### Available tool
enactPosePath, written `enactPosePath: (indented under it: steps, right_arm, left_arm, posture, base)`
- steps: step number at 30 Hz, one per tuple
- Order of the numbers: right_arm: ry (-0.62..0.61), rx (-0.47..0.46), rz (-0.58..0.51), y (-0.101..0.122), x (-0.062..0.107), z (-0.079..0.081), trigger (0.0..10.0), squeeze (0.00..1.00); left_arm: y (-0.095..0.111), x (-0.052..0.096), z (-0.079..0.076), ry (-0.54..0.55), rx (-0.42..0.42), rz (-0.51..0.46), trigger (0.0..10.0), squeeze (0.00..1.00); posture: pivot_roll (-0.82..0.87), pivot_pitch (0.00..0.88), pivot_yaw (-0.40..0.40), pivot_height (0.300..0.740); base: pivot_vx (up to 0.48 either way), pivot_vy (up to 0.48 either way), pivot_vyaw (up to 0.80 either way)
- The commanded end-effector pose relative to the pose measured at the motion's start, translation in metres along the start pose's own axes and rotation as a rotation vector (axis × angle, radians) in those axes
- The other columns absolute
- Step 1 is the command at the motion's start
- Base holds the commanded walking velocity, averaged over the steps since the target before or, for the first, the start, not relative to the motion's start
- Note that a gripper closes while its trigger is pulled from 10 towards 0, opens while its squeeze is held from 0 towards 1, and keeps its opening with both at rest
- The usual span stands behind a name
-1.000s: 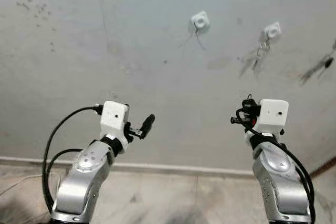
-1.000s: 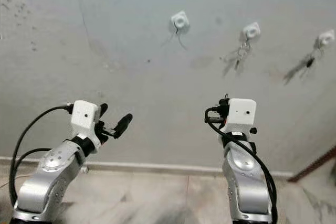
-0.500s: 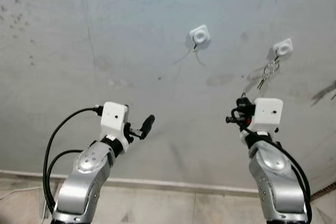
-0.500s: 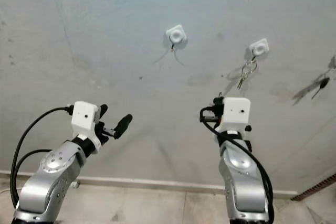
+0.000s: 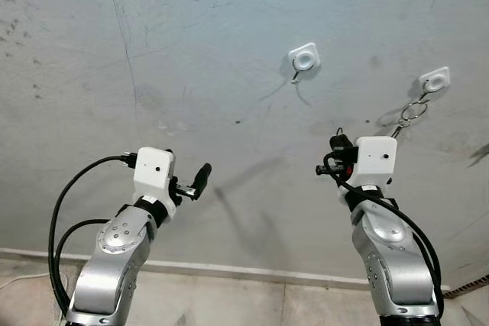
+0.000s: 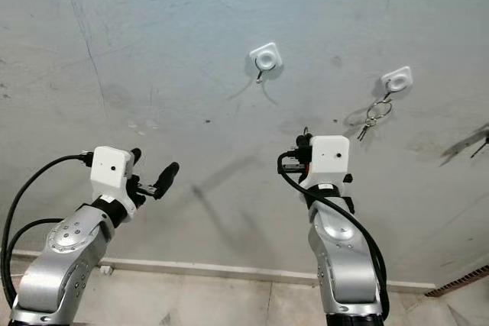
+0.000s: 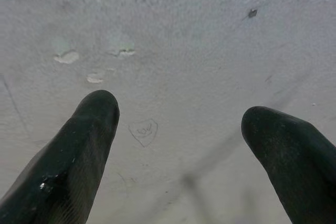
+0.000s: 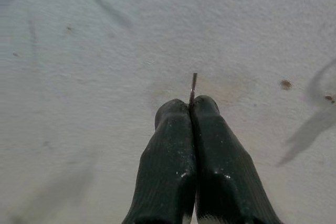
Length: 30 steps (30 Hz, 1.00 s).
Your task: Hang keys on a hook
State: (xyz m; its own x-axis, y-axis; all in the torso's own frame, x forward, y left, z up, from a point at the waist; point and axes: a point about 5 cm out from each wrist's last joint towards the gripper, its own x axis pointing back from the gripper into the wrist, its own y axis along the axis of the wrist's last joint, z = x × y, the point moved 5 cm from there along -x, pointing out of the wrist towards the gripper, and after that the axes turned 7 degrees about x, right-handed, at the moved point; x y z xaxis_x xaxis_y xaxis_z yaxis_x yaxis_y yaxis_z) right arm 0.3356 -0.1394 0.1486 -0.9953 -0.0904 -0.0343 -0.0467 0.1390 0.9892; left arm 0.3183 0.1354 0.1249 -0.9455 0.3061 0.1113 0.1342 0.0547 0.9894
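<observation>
Wall (image 5: 191, 51) of grey, scuffed plaster faces me, and both my arms are raised toward it. My right gripper (image 8: 191, 103) has its two black fingers (image 8: 168, 156) pressed tight together, and a thin metal sliver (image 8: 193, 85) pokes up from between the tips; I cannot tell whether it is a key or a ring. That gripper hangs in front of the wall, below and between the two white hooks. The nearer hook (image 6: 267, 58), up toward the middle of the wall, is bare. The hook further right (image 6: 397, 79) carries a key ring with keys (image 6: 374, 114) dangling from it, well apart from my fingers. Near the wall's right edge something dark hangs with a long shadow (image 6: 467, 143), too small to tell what it is. My left gripper (image 7: 178, 124) is spread wide with nothing between its fingers, pointing at bare plaster with a few pale chips (image 7: 67, 56), near the wall's lower left part.
</observation>
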Motion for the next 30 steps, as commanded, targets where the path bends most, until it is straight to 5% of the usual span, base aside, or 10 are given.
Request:
enactPosePath:
  steps: [1,12,18,30]
  right_arm:
    - [0.054,0.017,-0.041,0.010,0.001,0.009,10.0,0.00]
    - [0.210,-0.065,-0.189,0.057,-0.001,0.040,10.0,0.00]
    - [0.266,-0.094,-0.233,0.072,-0.001,0.048,10.0,0.00]
    - [0.315,-0.107,-0.269,0.087,-0.007,0.054,10.0,0.00]
  left_arm:
    - [0.008,-0.001,-0.005,-0.016,-0.017,-0.030,10.0,0.00]
    - [0.024,0.000,-0.017,-0.069,-0.045,-0.088,10.0,0.00]
    - [0.035,0.000,-0.044,-0.213,-0.044,-0.118,10.0,0.00]
    - [0.050,-0.001,-0.049,-0.236,-0.068,-0.165,10.0,0.00]
  posture:
    - [0.16,0.000,-0.111,0.740]
    - [0.17,0.000,-0.106,0.740]
    - [0.17,0.000,-0.106,0.740]
    - [0.17,0.000,-0.107,0.740]
  base:
    - [0.000,0.000,0.00]
    - [0.000,0.000,0.00]
    - [0.000,0.000,0.00]
    - [0.000,0.000,0.00]
